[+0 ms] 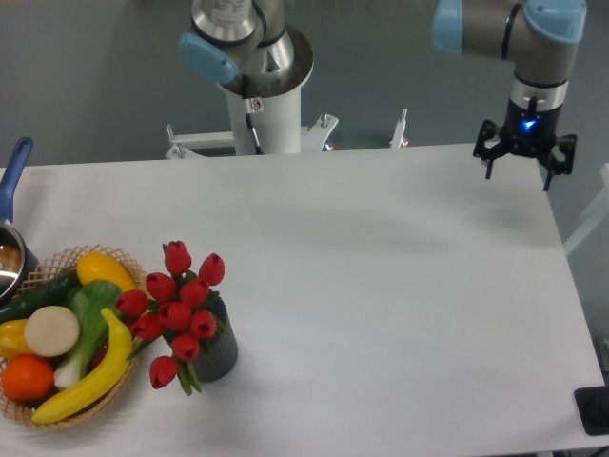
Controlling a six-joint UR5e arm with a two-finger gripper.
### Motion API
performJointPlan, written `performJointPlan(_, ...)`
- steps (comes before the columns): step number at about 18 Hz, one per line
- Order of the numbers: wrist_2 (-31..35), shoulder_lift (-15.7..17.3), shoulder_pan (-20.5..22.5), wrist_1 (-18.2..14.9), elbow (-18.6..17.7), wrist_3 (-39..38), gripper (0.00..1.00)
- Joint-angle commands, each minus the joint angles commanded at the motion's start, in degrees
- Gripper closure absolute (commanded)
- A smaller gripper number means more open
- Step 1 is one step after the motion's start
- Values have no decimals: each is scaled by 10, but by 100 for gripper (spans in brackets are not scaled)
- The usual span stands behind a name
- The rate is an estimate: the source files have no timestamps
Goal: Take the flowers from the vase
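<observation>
the gripper (519, 174) hangs over the far right corner of the white tabletop (381, 286), its two dark fingers spread apart and pointing down, holding nothing and touching nothing; a blue light glows on the wrist just above it. well apart from it, at the near left of the tabletop, stands the vase (217, 350), a short dark grey ribbed cylinder, upright. the flowers (177, 312) sit in it, a bunch of red tulip buds with green stems and leaves that spreads wider than the vase, some buds leaning up and away and one drooping down over the front of the rim. just beside the vase on its left, and close enough that the buds overlap its edge, is a woven wicker basket (95, 405) holding a banana (90, 376), a yellow pepper (105, 269), an orange (26, 377), a pale round piece, and green vegetables. at the left edge a pot with a blue handle (11, 186) is partly cut off.
</observation>
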Motion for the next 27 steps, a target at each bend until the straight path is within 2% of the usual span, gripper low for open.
performJointPlan(6,-12,4,2,3,-13,-1,0)
performJointPlan(9,-67,10,7,8,-32,-6,0)
performJointPlan(12,-119,36,8,8,-62,-19,0)
performJointPlan(17,-195,61,-2,9,-76,-23,0)
performJointPlan(21,-285,80,-8,8,-80,-24,0)
performJointPlan(25,-345,86,-45,8,-81,-38,0)
performJointPlan(27,-354,87,-78,8,-81,-67,0)
